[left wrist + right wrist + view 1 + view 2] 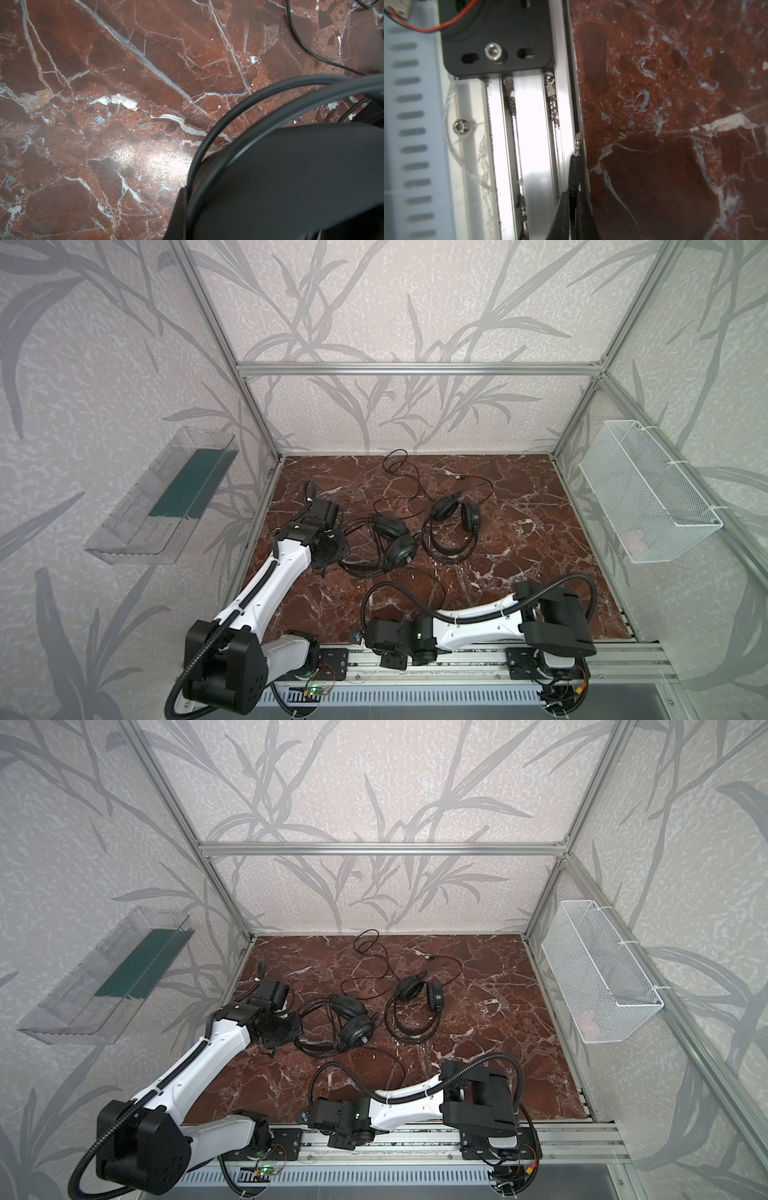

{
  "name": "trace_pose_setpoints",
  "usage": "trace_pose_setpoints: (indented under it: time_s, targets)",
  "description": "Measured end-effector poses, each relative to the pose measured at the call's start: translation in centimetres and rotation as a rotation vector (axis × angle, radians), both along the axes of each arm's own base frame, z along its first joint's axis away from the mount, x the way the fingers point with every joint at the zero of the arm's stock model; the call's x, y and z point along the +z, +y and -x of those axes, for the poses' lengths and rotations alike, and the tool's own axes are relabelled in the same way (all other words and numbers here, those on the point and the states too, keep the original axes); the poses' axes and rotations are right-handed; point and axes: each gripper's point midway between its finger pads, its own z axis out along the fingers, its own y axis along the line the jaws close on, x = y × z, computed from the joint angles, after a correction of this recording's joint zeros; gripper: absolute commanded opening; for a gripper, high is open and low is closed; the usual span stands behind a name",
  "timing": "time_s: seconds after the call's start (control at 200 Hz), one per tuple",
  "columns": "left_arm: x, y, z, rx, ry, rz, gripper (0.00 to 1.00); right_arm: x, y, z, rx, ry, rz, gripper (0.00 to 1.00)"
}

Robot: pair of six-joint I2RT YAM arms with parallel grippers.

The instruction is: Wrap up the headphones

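Note:
Two black headphones lie on the marble table. The left headphones have their double-wire headband and wide strap running into my left gripper, which is shut on the band. The right headphones lie free, and their thin cable trails to the back. At the table's front edge my right gripper is shut on a thin black cable just behind its jack plug, which sticks out over the metal rail.
A clear plastic tray hangs on the left wall and a white wire basket on the right wall. An aluminium rail carrying the arm bases runs along the front of the marble table.

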Motion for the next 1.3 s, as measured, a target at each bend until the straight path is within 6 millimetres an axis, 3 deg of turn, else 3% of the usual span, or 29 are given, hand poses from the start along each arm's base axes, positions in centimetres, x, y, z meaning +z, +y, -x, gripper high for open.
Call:
trace_pose_setpoints:
  time_s: [0.125, 0.225, 0.555, 0.775, 1.02, 1.304]
  targets:
    - [0.0, 0.0, 0.0, 0.000, 0.000, 0.000, 0.00, 0.8, -0.4, 0.6, 0.018, 0.019, 0.000, 0.00]
    - [0.0, 0.0, 0.0, 0.000, 0.000, 0.000, 0.00, 3.2, -0.3, 1.5, 0.052, 0.023, -0.047, 0.00]
    - [0.0, -0.1, -0.1, -0.002, -0.002, 0.009, 0.00, 18.2, 0.9, 4.4, 0.200, 0.005, -0.418, 0.00]
    - [-0.1, -0.4, 0.0, -0.008, 0.006, 0.023, 0.00, 24.0, 0.7, 4.2, 0.239, -0.060, -0.550, 0.00]
    - [-0.5, -0.5, -0.1, -0.009, 0.021, 0.021, 0.00, 33.4, 1.4, 4.1, 0.287, -0.165, -0.716, 0.00]
    - [-1.5, -0.4, -0.1, -0.006, 0.059, 0.010, 0.00, 41.5, -0.7, 7.0, 0.394, -0.259, -0.859, 0.00]
